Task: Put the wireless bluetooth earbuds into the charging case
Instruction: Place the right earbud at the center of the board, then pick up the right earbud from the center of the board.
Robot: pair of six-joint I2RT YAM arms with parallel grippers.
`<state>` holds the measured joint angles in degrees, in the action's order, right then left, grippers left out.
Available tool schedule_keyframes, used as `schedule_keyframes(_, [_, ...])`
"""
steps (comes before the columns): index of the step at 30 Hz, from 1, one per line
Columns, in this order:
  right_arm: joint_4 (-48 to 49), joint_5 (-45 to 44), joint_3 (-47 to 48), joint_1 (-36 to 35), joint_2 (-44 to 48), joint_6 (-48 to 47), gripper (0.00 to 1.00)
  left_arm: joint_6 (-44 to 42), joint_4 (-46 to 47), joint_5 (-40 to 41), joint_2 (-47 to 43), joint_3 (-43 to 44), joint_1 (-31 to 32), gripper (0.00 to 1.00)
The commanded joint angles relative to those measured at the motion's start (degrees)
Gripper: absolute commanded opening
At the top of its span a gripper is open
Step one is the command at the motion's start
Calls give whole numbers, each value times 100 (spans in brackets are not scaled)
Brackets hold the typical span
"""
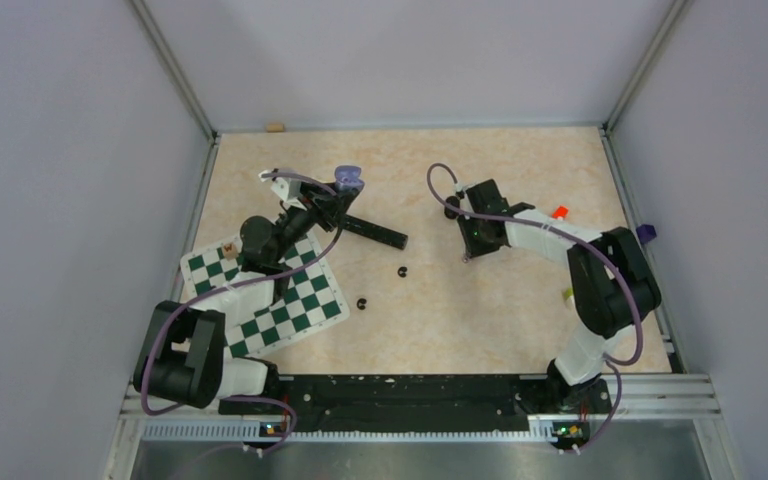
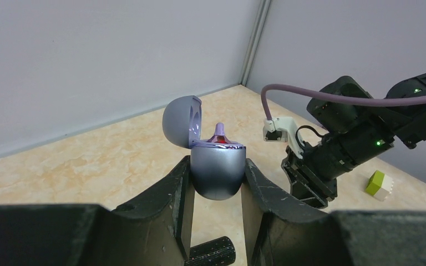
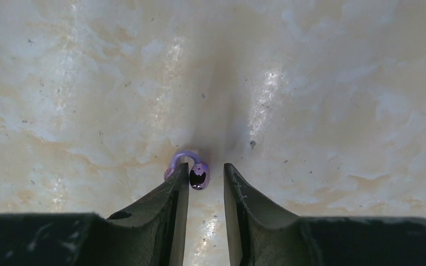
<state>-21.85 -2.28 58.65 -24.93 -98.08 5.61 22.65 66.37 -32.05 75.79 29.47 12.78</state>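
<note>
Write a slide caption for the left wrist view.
Left gripper clamps the open purple charging case, one purple earbud standing in it.

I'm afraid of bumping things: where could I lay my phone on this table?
Bare tabletop lies between the two black earbuds and the right arm's base; also along the back wall. Crowded: the left, with chessboard and left arm.

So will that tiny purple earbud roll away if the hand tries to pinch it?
Probably it could. The purple earbud looks rounded and glossy, so it may slip or skitter out of the right hand. It's tiny beside the fingertips, so likely very light and easily nudged. Its curved stem might stop it rolling far.
</note>
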Motion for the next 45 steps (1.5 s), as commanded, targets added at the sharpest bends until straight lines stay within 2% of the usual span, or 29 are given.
schedule_keyframes(1, [-340,43,554,38,316,-152,29,72,271,18,-19,164,-39,0])
schedule_keyframes(5, [-761,346,1135,119,40,-488,29,99,268,9,-20,164,-56,0])
schedule_keyframes(12, [-1768,738,2393,137,-863,-1741,26,123,271,-19,10,190,-65,0])
schedule_keyframes(19, [-2717,902,3372,91,-1759,-2313,22,117,247,-45,-11,189,-69,0])
schedule_keyframes(25, [-2881,674,3245,-71,-1812,-2663,21,129,264,-46,-23,188,-90,0])
schedule_keyframes(45, [-2899,630,2744,-160,-1780,-2783,17,198,269,-72,-83,178,-100,0])
